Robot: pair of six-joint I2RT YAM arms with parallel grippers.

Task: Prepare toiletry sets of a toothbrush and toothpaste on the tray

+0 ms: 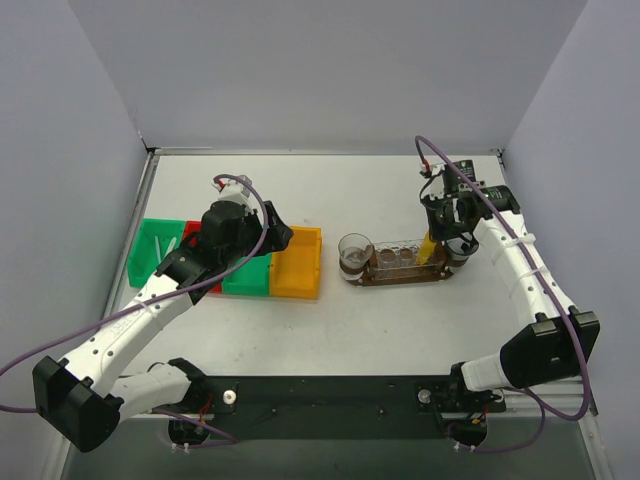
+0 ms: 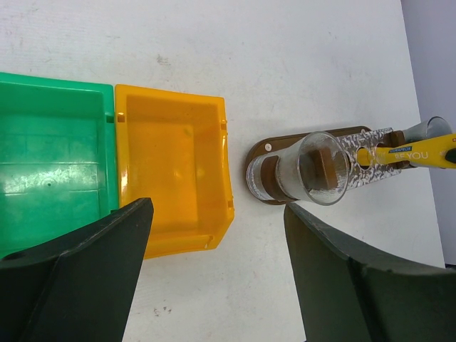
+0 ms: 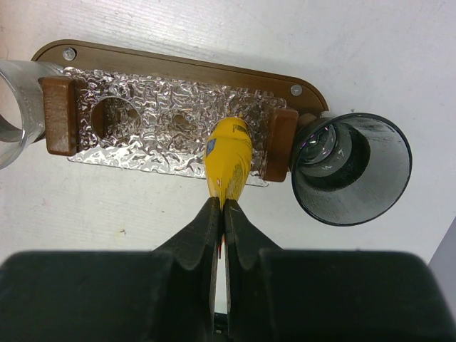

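Observation:
The dark-brown tray (image 1: 400,281) lies right of centre and carries a clear dimpled rack with round holes. My right gripper (image 3: 222,205) is shut on the flat tail of a yellow toothpaste tube (image 3: 228,158). The tube's nose points down into the rack's right-hand hole, and it also shows in the top view (image 1: 428,246). My left gripper (image 2: 217,208) is open and empty, above the back edge of the right-hand green and yellow bins. Thin white toothbrushes (image 1: 160,248) lie in the far-left green bin. I see no second tube.
A clear cup (image 1: 354,252) stands on the tray's left end and a dark cup (image 3: 353,167) at its right end. A row of bins sits on the left: green (image 1: 150,262), red (image 1: 192,236), green (image 2: 50,157) and yellow-orange (image 2: 171,167).

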